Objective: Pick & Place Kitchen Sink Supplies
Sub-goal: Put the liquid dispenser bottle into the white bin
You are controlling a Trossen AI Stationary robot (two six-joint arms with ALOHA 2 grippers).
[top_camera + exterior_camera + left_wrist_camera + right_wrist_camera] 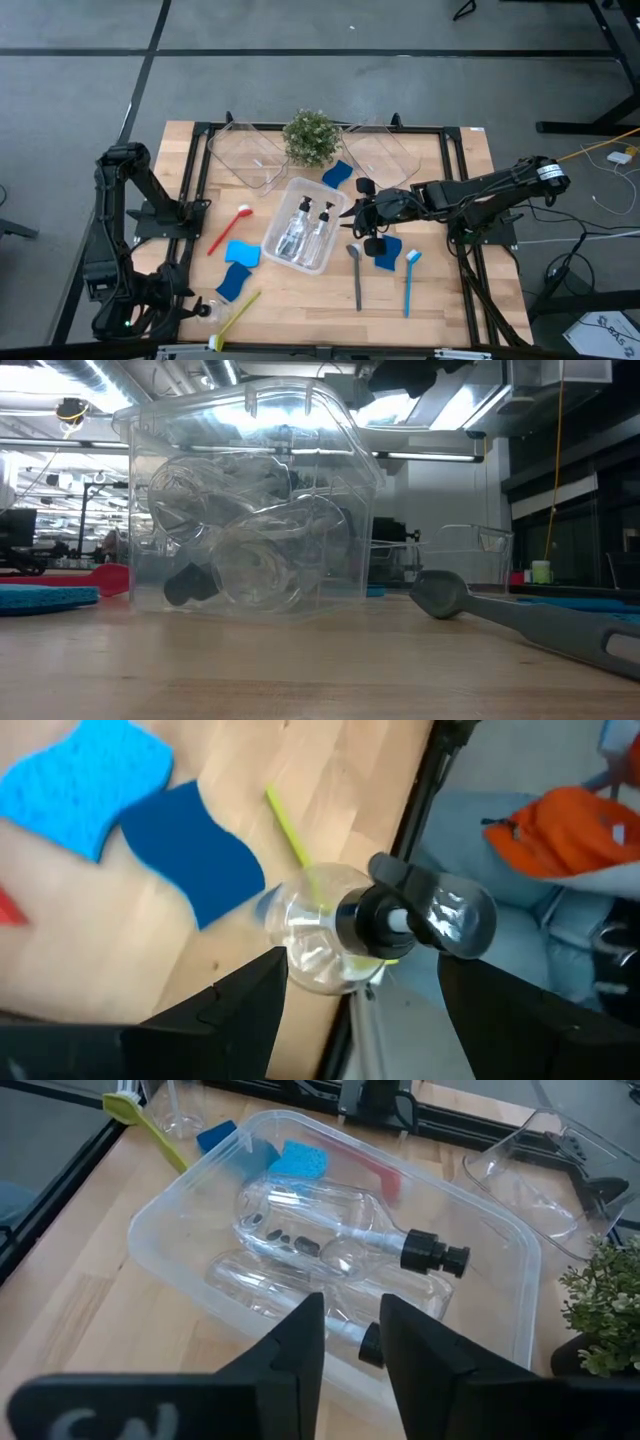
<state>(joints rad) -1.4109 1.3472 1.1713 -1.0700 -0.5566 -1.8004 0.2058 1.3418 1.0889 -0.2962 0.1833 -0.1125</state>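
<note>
Left gripper [355,1010]: jaws part open, nothing between them, hanging low at the near left corner of the table [300,300], by the edge.
Nearest thing to it: a loose pump bottle [345,925] standing upright directly ahead of the fingers, at the table's edge.
Bottle's long axis: upright, clear body on the table, black top [440,915] up toward the gripper, so the jaws look set to straddle it.
Just past the bottle: the yellow-green brush [233,322], its thin handle running under or behind the clear body; I cannot tell if they touch.
Further on from the left gripper: two blue sponges [240,268], side by side and touching or overlapping, then the red brush [229,229].
Right gripper [350,1345]: fingers partly closed with a narrow gap, holding nothing, poised over the right rim of the clear bin [275,245] at mid-table.
Below and ahead of it: two bottles [320,1245] already lying in the bin, side by side, tops pointing the same way.
Beside the right gripper: a dark blue sponge [384,250], the grey brush [356,275] and the blue brush [410,280], handles running toward the near edge.
Beyond: another sponge [337,174] by the potted plant [311,137]; two more bins [245,152] at the far side.
Which arm for the loose bottle: the left, by far the nearer; the right is well apart from it.
</note>
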